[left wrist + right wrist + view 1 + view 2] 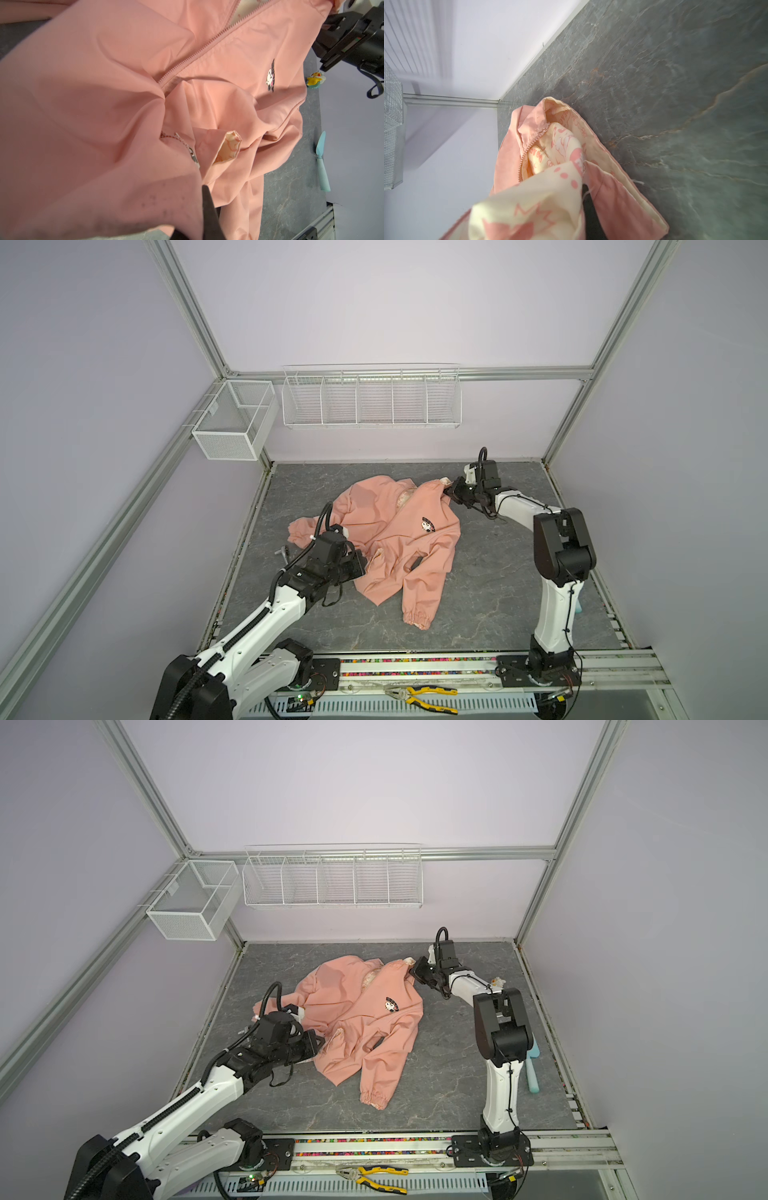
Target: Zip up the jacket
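Soft, light, floppy jacket (390, 539). Pinched shut on hem at 7 o'clock by left gripper (362, 568), on collar at 2 by right gripper (448, 491). Probably best grabbing zipper pull (194, 158).

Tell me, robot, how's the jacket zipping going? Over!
Left gripper shut on jacket, bottom end. Right gripper shut on collar. Zipper open, slider low. Folded flap crowds the slider.

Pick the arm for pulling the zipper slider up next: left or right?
Left, probably. The left end effector grips the jacket low down, beside the zipper slider; the right end effector pinches the collar, far from it.
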Controlling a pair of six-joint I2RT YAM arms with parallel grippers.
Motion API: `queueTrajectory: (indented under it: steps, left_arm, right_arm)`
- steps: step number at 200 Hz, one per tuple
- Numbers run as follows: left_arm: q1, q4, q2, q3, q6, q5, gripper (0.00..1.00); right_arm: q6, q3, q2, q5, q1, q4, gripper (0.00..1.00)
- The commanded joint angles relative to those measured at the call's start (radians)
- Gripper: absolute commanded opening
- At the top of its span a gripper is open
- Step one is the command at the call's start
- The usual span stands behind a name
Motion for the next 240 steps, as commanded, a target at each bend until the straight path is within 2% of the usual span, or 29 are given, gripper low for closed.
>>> queueTrajectory:
  steps: [1, 75, 113, 167, 240]
  left_arm:
    - [0.005, -0.002, 0.028, 0.068, 0.056, -0.025, 0.0]
    - [0.022, -0.009, 0.138, 0.155, 0.134, -0.025, 0.0]
    - [0.067, -0.018, 0.141, 0.163, 0.159, -0.008, 0.0]
    - [0.121, -0.032, 0.1, 0.11, 0.175, 0.016, 0.0]
    - [0.146, -0.081, 0.087, 0.047, 0.142, -0.023, 0.0]
  right_arm:
    - [-0.06, -0.04, -0.069, 0.068, -0.014, -0.119, 0.07]
    - [-0.128, -0.183, -0.289, 0.222, -0.158, -0.311, 0.06]
    - [-0.176, -0.196, -0.353, 0.336, -0.185, -0.426, 0.07]
    - [-0.234, -0.127, -0.233, 0.402, -0.205, -0.518, 0.07]
    - [-0.251, -0.094, -0.079, 0.4, -0.199, -0.532, 0.07]
